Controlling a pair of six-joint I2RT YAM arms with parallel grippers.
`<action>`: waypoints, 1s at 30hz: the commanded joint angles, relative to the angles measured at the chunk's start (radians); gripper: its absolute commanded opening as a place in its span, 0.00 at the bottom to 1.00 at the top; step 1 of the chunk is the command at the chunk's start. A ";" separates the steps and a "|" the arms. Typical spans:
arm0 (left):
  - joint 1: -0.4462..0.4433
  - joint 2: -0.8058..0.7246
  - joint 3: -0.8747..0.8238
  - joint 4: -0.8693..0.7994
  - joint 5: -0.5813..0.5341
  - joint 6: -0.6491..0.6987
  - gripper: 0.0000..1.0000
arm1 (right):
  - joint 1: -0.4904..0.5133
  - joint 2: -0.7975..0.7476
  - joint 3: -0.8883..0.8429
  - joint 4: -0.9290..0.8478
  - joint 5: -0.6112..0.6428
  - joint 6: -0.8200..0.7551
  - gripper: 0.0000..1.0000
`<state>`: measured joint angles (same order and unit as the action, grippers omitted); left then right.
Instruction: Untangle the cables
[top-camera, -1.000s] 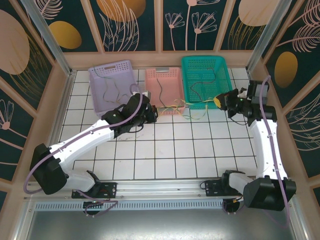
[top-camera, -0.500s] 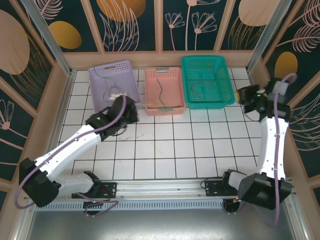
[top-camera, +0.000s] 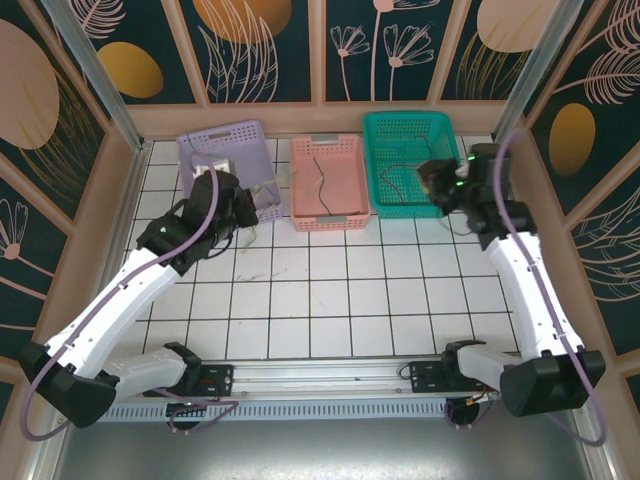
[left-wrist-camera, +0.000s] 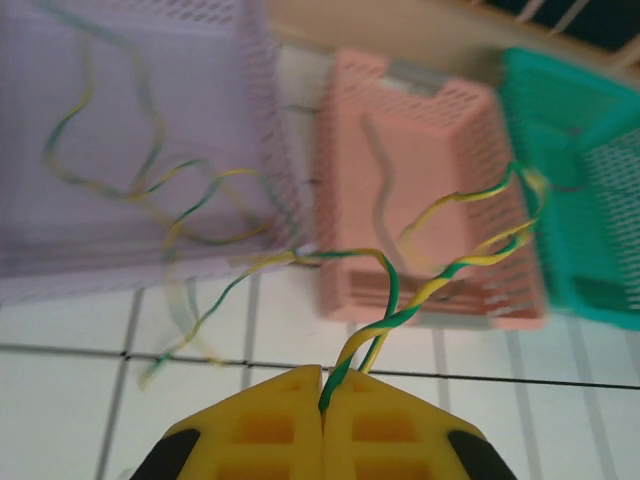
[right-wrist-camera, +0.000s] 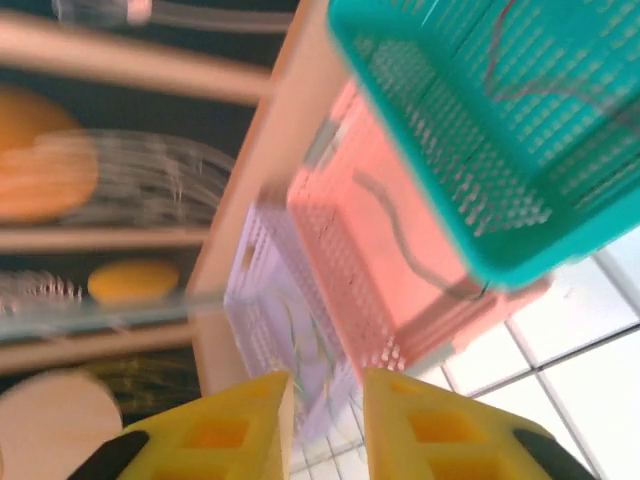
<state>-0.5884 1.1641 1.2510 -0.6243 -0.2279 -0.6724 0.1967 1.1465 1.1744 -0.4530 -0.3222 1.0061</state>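
Left gripper (left-wrist-camera: 322, 385) clamped on twisted yellow-green thin wires (left-wrist-camera: 420, 300). Strands ran ahead, leftward into lilac plastic mesh basket (left-wrist-camera: 120, 60). Right gripper (right-wrist-camera: 325, 400) narrowly parted, empty, farther away.

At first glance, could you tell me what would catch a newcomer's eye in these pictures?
Three baskets stand in a row at the far edge: a lilac basket, a pink basket, a teal basket. The left gripper is shut on yellow-green cables; the right gripper hangs open and empty.
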 joint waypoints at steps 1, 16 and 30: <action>-0.004 0.050 0.127 0.016 0.128 0.013 0.00 | 0.131 -0.029 -0.088 0.210 -0.036 -0.148 0.36; -0.004 0.121 0.340 -0.035 0.077 -0.105 0.00 | 0.435 0.004 -0.303 0.570 0.047 -0.488 0.54; 0.173 0.076 0.297 -0.147 -0.146 -0.328 0.00 | 0.827 0.673 0.130 0.469 0.573 -0.804 0.81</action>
<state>-0.4294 1.2758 1.5715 -0.7872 -0.3489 -0.9440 1.0172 1.7515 1.1969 0.0452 0.0654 0.3088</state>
